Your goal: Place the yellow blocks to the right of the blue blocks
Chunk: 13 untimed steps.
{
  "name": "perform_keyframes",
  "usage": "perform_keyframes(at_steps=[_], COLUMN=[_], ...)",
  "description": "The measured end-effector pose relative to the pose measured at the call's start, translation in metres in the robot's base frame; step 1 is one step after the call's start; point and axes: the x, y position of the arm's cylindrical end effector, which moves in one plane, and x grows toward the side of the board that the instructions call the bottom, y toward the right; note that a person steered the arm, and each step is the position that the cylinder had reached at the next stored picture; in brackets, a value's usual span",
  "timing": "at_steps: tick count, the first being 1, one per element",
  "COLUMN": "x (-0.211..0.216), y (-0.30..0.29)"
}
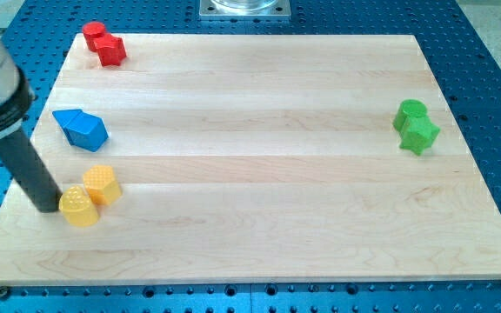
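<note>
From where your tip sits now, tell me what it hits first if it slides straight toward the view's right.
My tip sits at the left edge of the lower yellow block, seemingly touching it, so that block comes first; the upper yellow block adjoins it.

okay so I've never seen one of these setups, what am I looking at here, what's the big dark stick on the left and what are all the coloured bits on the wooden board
There is one picture, from a single camera looking down at a wooden board. The dark stick is the end of a robot arm. It has no hand and holds nothing: it only pushes things with my tip, which sits right against the view's left side of the yellow blocks. Just above those lie the blue blocks. Red blocks are at the view's top left, green blocks at the view's right. Each colour is a pair, touching or nearly so.
</note>
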Motion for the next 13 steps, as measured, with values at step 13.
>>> perform_keyframes(at_steps=[13], x=[-0.004], y=[0.076])
